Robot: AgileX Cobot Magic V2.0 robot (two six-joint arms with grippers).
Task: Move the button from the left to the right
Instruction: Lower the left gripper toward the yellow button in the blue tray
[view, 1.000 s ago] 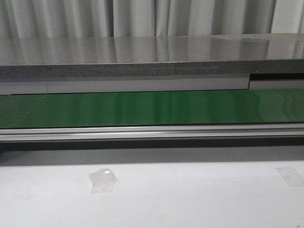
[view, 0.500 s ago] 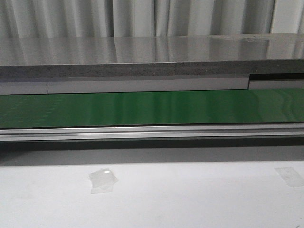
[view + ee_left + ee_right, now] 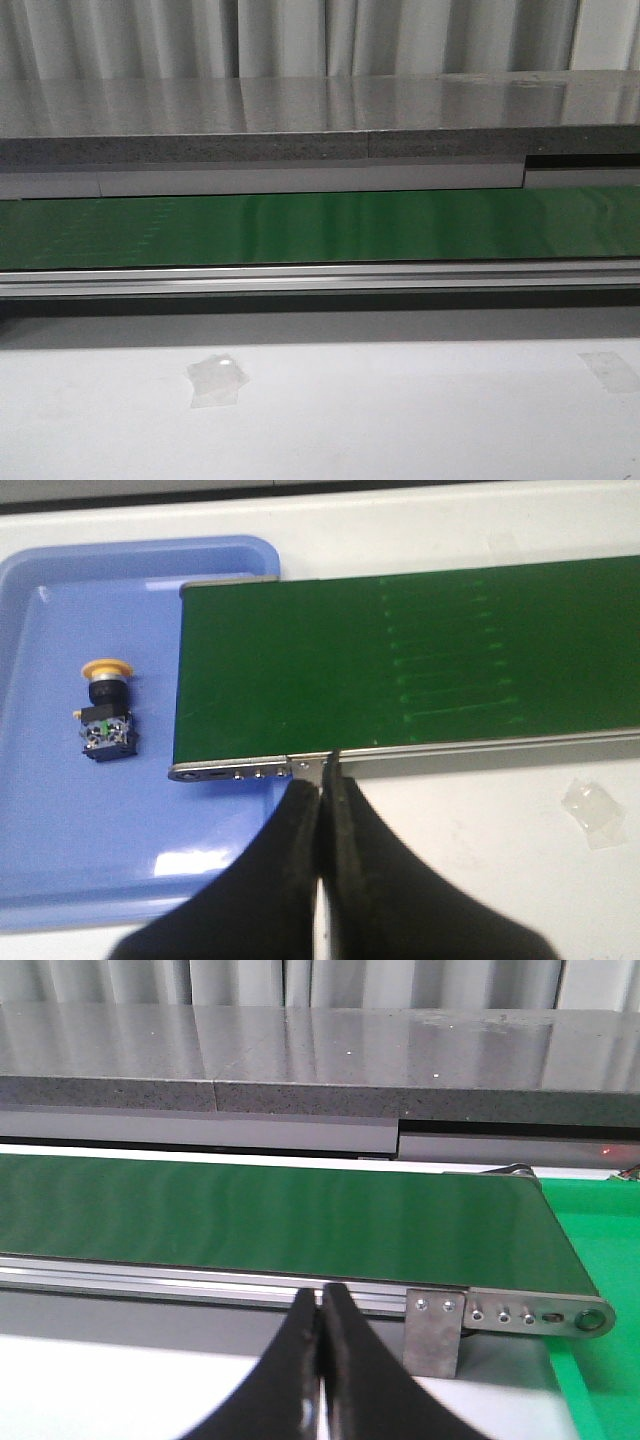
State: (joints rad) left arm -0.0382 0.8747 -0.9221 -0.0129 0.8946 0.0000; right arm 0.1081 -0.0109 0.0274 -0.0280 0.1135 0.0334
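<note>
The button (image 3: 103, 712), with a yellow-orange mushroom cap on a black body bearing a green mark, lies on its side in a blue tray (image 3: 60, 860) beside the end of the green conveyor belt (image 3: 400, 670). It shows only in the left wrist view. My left gripper (image 3: 322, 785) is shut and empty, above the white table by the belt's metal rail, well away from the button. My right gripper (image 3: 319, 1300) is shut and empty, in front of the belt's other end (image 3: 300, 1225). Neither gripper shows in the front view.
The green belt (image 3: 320, 228) runs across the front view behind a metal rail, with a grey counter (image 3: 320, 120) and curtains behind. Clear tape scraps (image 3: 215, 378) lie on the white table. A green surface (image 3: 600, 1260) lies past the belt's right end bracket (image 3: 520, 1315).
</note>
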